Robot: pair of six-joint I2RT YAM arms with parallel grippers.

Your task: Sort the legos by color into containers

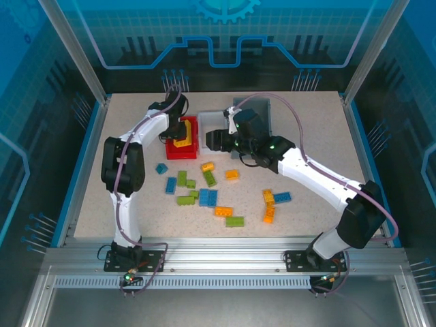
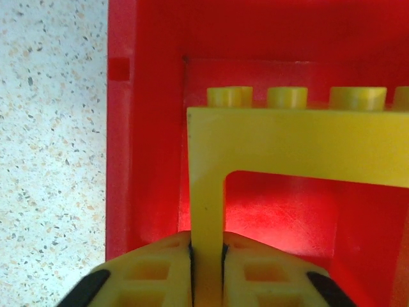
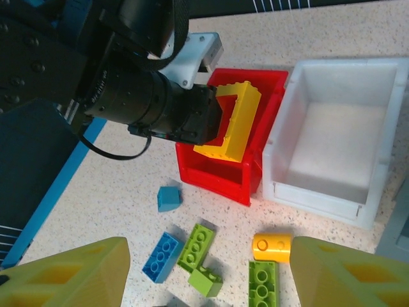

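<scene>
Bright, even light; soft shadows (glare inside the red bin [image 2: 275, 211]).

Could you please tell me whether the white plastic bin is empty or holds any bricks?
Empty: the white rectangular plastic bin has a bare floor, no bricks inside.

three bins stand toward the far side of the table [image 1: 320, 136]. the small bin [image 1: 192, 151] is on the left, the middle bin [image 1: 206, 121] is just beside it on the right, and the back bin [image 1: 264, 107] sits further right and a little behind. the left gripper [image 2: 208, 252] holds an arch brick [image 2: 287, 144] by one leg over the inside of the small bin. the right gripper [image 3: 204, 268] hangs near the front of the middle bin. loose bricks [image 1: 204, 197] lie scattered on the table in front of the bins, with a smaller bunch [image 1: 272, 201] off to the right.
</scene>
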